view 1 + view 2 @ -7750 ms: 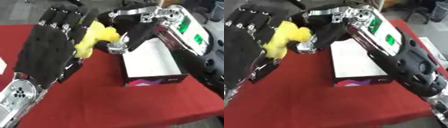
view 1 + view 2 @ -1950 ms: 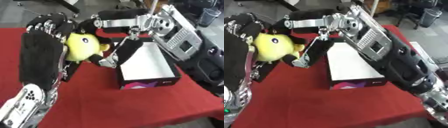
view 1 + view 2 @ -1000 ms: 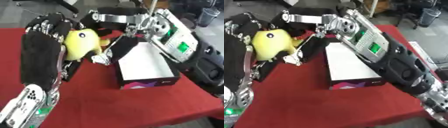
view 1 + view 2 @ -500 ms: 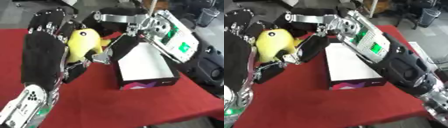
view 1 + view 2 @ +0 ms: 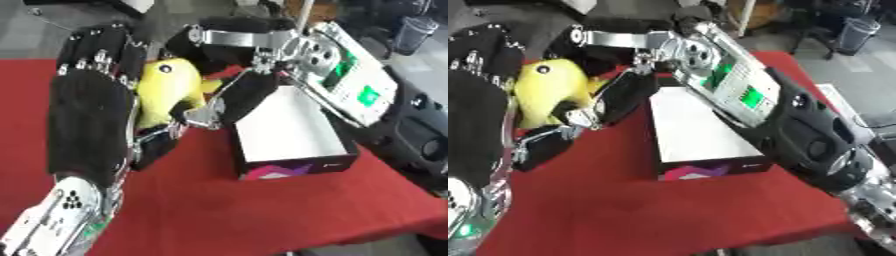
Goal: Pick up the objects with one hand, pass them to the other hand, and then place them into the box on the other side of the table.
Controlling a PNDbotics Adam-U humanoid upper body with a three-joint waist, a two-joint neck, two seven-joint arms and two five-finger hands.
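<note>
Yellow toy (image 5: 166, 95): a soft plush with a dark eye is held up above the red table (image 5: 262, 210), just left of the box (image 5: 293, 145).
Left hand (image 5: 92, 115): its back is turned to the camera; the fingers are raised behind the toy and the thumb is curled under it, so the toy is cradled against the palm.
Right hand (image 5: 232, 100): it is brought against the toy's right side; whether its fingers have closed on the toy cannot be told.
Step in hand: the pass from left to right is judged to be under way.
Doing it well: the left hand's hold is best kept until the right hand has clearly closed round the toy's body.
Box: white inside, open-topped, dark-walled.
Writing: a pink and purple pattern is seen on the box front; no text can be read.
</note>
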